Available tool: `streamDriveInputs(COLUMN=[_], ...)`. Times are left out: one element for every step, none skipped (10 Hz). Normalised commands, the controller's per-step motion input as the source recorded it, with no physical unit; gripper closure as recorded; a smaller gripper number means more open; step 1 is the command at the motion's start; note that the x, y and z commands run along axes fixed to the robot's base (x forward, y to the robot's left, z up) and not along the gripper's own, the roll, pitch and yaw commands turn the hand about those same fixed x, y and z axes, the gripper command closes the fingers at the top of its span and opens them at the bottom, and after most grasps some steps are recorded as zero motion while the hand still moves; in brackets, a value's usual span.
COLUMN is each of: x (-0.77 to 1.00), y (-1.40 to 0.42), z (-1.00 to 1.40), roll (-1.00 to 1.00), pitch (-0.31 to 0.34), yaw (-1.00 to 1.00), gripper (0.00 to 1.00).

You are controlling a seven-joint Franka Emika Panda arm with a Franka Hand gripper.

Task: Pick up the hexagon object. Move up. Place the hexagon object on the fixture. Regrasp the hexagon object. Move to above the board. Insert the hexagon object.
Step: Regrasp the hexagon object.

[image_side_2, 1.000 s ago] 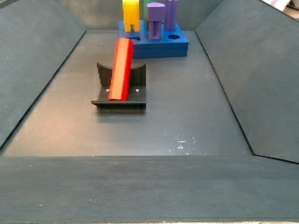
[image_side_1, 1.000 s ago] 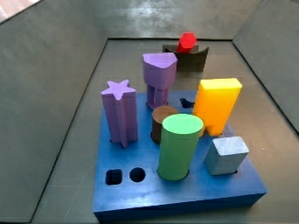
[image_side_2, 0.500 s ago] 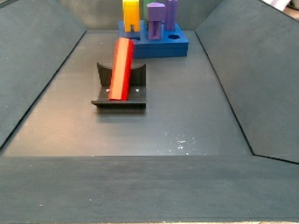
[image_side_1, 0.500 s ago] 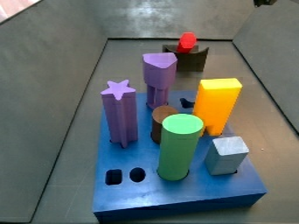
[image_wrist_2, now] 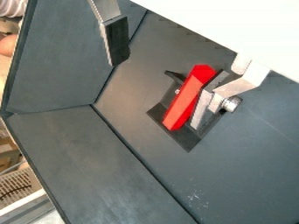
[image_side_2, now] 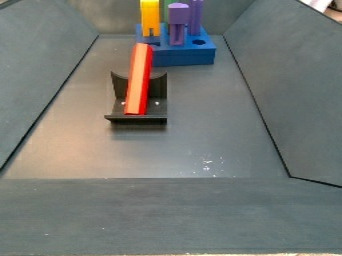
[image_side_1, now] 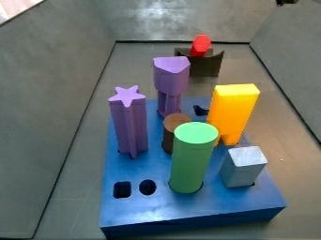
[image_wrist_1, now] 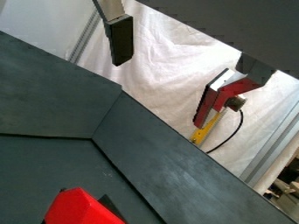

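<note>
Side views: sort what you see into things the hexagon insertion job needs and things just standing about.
Job:
- red hexagon object, leaning on the fixture
- blue board
- pincer, open, empty, above the hexagon object in a wrist view

Standing about:
- purple star peg
- green cylinder
- orange-yellow block
- grey block

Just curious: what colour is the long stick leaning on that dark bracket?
Bright red stick, clearest in a side view; the gripper hangs above it.

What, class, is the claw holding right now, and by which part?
Nothing. The claw hangs open above the floor, its fingers wide apart with no piece between them. The hexagon object rests leaning on the fixture, apart from the claw.
</note>
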Motion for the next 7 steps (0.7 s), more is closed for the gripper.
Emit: streamDriveInputs(x=[0.29,0.28,0.28,0.27,0.26,0.26,0.26], y=[-0.05,-0.05,-0.04,-0.04,-0.04,-0.04,-0.04], z=[-0.02,-0.02,-0.03,-0.03,-0.03,-0.03,-0.03], roll=[0.16,0.16,0.15,0.15,0.14,0.14,0.13], pitch=[-0.018,-0.012,-0.001,0.004,0.015,0.018,0.022], yaw=[0.08,0.07,0.06,0.06,0.06,0.06,0.06], gripper=[0.0,0.0,0.0,0.0,0.0,0.0,0.0])
